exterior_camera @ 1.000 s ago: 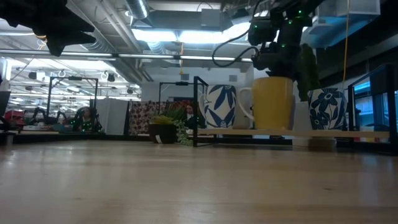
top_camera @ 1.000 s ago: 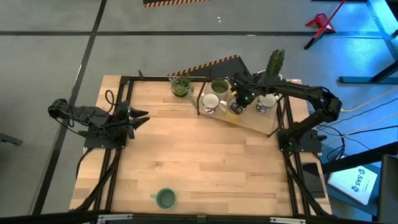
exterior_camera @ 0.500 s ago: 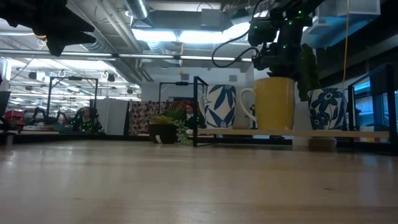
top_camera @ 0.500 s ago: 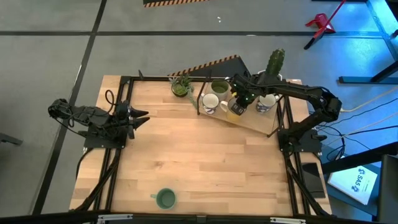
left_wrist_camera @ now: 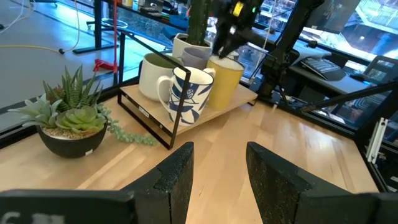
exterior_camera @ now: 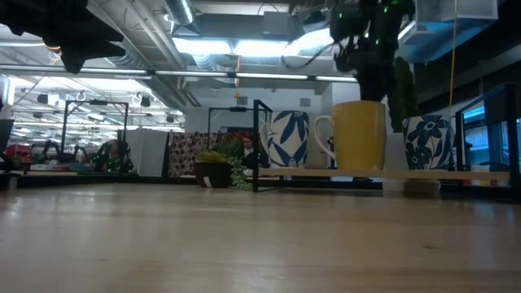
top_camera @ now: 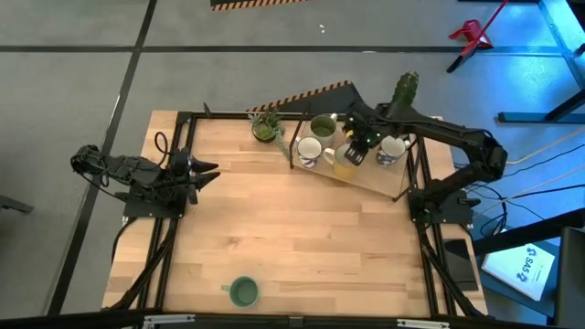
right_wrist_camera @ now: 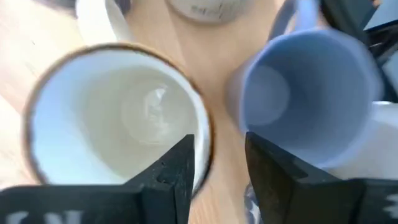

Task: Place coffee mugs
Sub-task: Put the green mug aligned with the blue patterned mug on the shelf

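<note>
A raised wooden shelf point(top_camera: 370, 179) at the table's far right carries several coffee mugs: a cream-yellow one point(top_camera: 345, 162), two white ones with blue leaves point(top_camera: 309, 152) point(top_camera: 391, 151), an olive green one point(top_camera: 322, 126) and a lavender-blue one point(right_wrist_camera: 308, 87). My right gripper point(top_camera: 360, 146) hovers open just above the cream-yellow mug point(exterior_camera: 359, 134), its fingers over the gap between that mug's rim point(right_wrist_camera: 118, 118) and the lavender-blue mug, touching neither. A teal green mug point(top_camera: 243, 291) stands upright near the table's front edge. My left gripper point(top_camera: 207, 171) waits open at the table's left.
A cactus in a white pot point(top_camera: 405, 91) stands right behind the shelf, close to my right arm. A small leafy potted plant point(top_camera: 266, 126) sits left of the shelf's black frame point(top_camera: 294, 146). Bare wooden tabletop point(top_camera: 292, 238) spreads between the shelf and the teal green mug.
My right gripper has opened, let go of the cream-yellow mug's rim and risen a little above it. The mug stays upright on the shelf between the two white mugs.
</note>
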`<state>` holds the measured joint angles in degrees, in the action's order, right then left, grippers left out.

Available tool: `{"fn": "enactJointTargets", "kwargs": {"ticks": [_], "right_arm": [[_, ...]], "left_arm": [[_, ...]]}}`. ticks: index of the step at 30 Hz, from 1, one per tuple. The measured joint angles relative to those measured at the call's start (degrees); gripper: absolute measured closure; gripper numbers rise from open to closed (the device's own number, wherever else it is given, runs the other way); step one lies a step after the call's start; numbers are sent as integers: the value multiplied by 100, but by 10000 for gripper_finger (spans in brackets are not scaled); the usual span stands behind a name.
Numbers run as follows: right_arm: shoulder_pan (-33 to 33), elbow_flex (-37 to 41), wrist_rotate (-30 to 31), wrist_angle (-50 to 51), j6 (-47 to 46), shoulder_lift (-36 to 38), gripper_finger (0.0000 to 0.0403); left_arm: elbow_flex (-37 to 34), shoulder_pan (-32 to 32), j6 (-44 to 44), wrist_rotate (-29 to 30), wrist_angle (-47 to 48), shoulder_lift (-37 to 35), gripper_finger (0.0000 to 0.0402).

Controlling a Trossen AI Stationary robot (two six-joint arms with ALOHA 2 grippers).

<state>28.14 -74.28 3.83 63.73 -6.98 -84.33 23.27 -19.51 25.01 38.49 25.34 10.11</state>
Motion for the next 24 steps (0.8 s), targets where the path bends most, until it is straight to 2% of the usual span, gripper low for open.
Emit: {"fn": "enactJointTargets", "kwargs": {"ticks": [3, 5, 7, 12, 15, 19, 24], "right_arm": [[-15, -361, 7, 111, 19, 138, 276], [-135, -598, -42, 124, 24, 221, 276], [-299, -841, -30, 128, 88, 298, 276], [-847, -1269, 230, 133, 135, 423, 276], [-1166, -1371, 419, 122, 36, 469, 276], [-1524, -1386, 572, 170, -172, 476, 276], [-1883, -1386, 776, 181, -404, 476, 276]], "left_arm": [[0, 0, 43, -336, -59, 1, 260], [24, 0, 142, -1021, -91, 3, 260], [116, -6, 356, -1955, -59, 80, 260], [240, -226, 1160, -3944, 232, 979, 261], [339, -641, 1282, -4654, 196, 1783, 265], [634, -1483, 1391, -4662, -115, 2851, 266], [999, -2599, 1392, -3848, -526, 3937, 266]]}}
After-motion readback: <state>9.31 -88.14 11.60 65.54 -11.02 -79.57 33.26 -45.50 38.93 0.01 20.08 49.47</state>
